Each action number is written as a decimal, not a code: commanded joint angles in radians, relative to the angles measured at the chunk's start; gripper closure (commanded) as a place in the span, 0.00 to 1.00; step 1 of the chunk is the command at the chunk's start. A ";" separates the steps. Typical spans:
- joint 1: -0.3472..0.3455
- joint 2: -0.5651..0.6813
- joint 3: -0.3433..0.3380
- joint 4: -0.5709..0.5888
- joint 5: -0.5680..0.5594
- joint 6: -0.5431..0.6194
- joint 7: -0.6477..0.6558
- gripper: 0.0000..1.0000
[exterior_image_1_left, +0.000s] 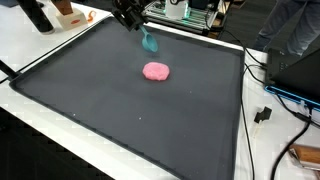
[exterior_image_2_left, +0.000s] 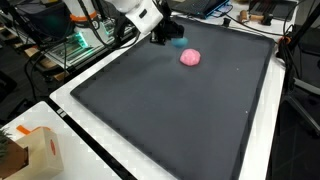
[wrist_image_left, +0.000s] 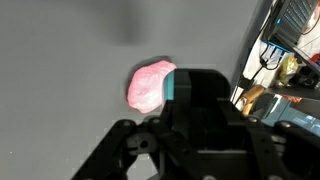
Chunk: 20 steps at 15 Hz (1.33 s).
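Dangling lengthwise from hand (exterior_image_1_left: 137, 25), teal object (exterior_image_1_left: 150, 42)

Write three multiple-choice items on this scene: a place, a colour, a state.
1. The pink rounded soft lump lies: A on the dark flat mat; B on a plate; C in a box.
2. The object between the fingers is: A yellow; B teal; C red.
3. The gripper is: A open and empty; B shut on the object; C out of view.
A, mat surrounds it; B, teal shows in both exterior views; B, the object hangs from it above the mat.
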 joint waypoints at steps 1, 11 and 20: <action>-0.080 0.110 0.050 0.084 0.053 -0.076 -0.066 0.75; -0.146 0.217 0.103 0.176 0.042 -0.102 -0.045 0.75; -0.143 0.207 0.115 0.199 0.029 -0.070 -0.045 0.75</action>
